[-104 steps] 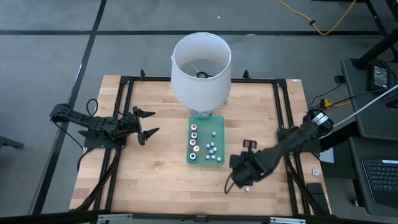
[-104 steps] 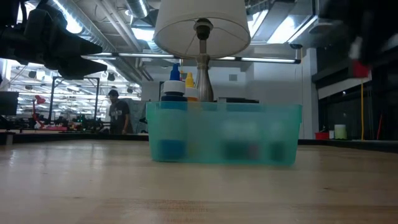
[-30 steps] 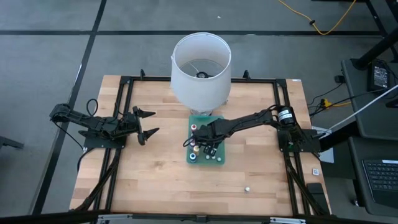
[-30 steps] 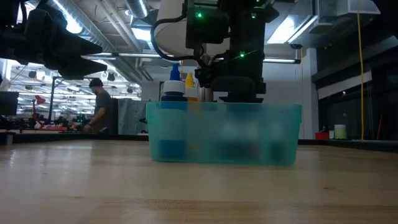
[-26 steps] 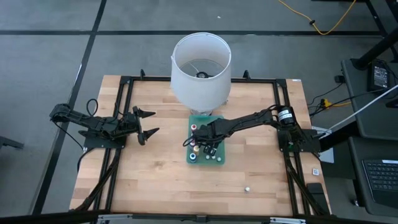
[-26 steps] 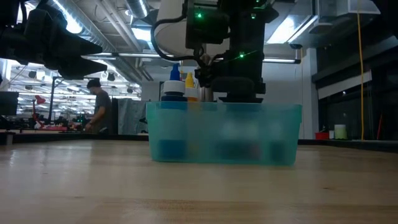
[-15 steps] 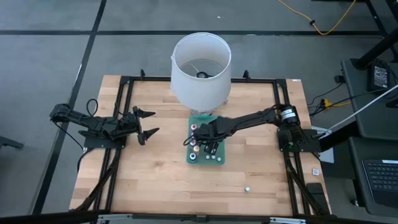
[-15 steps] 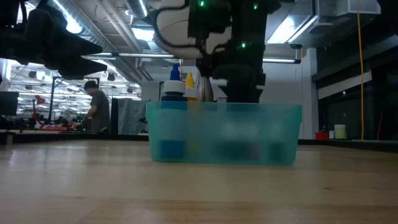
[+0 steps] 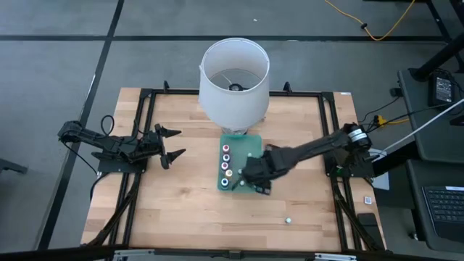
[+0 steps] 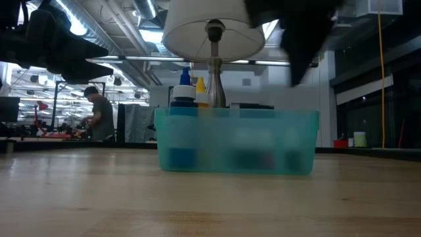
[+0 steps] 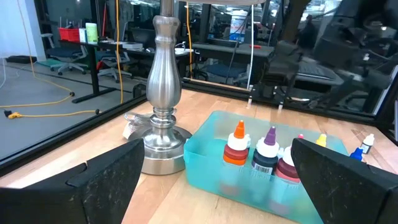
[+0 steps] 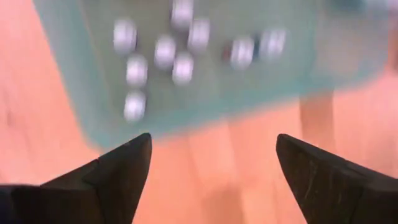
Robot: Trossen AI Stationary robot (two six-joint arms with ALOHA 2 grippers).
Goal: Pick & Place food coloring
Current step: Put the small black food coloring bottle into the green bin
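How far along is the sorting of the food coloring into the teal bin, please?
Done: a row of food coloring bottles stands in the teal bin, beside several small white-capped ones. In hand: nothing; the right gripper hangs open at the bin's near edge. Left: one small bottle lies on the table.

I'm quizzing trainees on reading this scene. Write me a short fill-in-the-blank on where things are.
1. The bottles stand inside a teal ____.
2. Behind the bin stands a lamp with a ____ shade.
3. The right gripper is over the bin's edge, its jaws ____.
4. The left gripper waits near the table's ____ edge.

Missing words: bin; white; open; left
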